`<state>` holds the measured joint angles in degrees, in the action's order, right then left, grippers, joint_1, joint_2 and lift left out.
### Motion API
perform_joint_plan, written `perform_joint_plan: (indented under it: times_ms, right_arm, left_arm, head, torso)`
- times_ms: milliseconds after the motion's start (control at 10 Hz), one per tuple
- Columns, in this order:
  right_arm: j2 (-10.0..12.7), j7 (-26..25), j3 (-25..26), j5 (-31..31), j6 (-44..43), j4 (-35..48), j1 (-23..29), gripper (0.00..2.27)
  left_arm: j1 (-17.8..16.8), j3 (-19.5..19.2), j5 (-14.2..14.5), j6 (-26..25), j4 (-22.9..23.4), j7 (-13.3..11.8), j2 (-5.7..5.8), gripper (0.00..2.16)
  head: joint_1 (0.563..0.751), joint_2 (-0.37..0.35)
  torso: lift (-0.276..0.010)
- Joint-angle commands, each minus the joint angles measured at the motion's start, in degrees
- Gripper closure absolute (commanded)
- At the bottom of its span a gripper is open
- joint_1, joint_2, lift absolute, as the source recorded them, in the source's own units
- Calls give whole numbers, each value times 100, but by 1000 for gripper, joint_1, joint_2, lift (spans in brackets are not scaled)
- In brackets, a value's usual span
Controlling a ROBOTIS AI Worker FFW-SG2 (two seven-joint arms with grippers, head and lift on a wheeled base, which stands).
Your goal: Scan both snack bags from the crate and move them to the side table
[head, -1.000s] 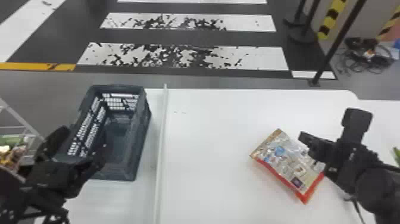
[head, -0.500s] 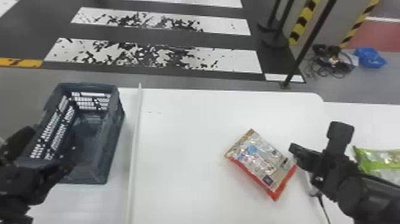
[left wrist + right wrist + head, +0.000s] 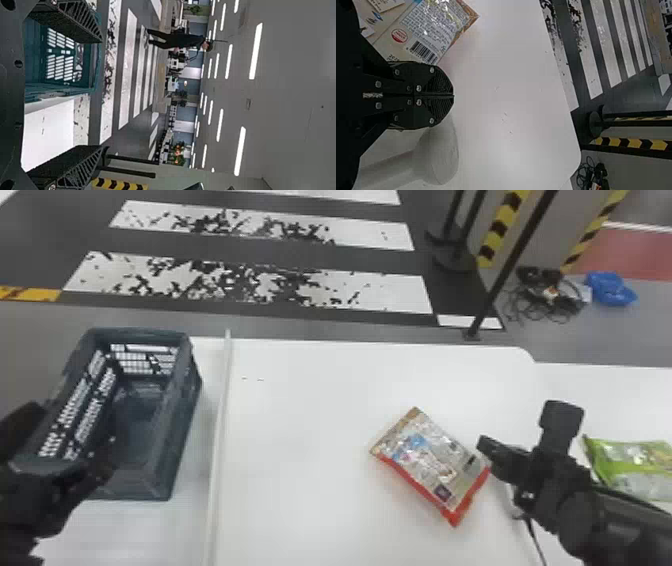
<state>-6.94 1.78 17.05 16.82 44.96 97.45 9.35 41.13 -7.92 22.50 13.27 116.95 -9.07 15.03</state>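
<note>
1. The red bag lies flat and slanted on the white table, its red edge toward the robot. Right of it runs a white side table. Past it spreads a dark floor with white stripes.
2. Beyond the red bag and to its right, a thin black post rises from the floor; tangled cables and a blue item lie farther right.
3. The right gripper is at the red bag's right corner, its arm coming in from the right. Its 2 fingers are closed together, gripping nothing; whether they touch the bag cannot be told.
4. The left gripper is well left of the red bag, at the crate, with its 2 fingers spread wide and nothing held.
5. A grey-white scanner with a rounded head lies just right of the red bag, partly under the right gripper.
6. The green bag rests on the side table, right of the red bag; the right arm stands between these 2.
7. Left of the red bag, a raised white strip separates it from the crate.
</note>
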Motion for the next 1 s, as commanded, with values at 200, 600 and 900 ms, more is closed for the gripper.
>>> perform_joint_plan:
  times_ms: [200, 600, 900]
  right_arm:
    - [0, 94, -44, 32, -35, -51, 137, 2240]
    - [9, 103, -158, 93, -70, -7, 322, 2240]
    - [35, 103, -158, 199, -70, 248, 779, 2240]
  left_arm:
    - [-17, 28, 0, 66, -58, -7, -9, 36]
    - [-17, 28, 9, 206, -102, -7, 0, 36]
    - [-35, 28, 62, 330, -181, -42, 0, 36]
  head:
    - [695, -107]
    - [695, -91]
    - [695, -80]
  torso:
    - [-29]
    - [-29]
    - [-29]
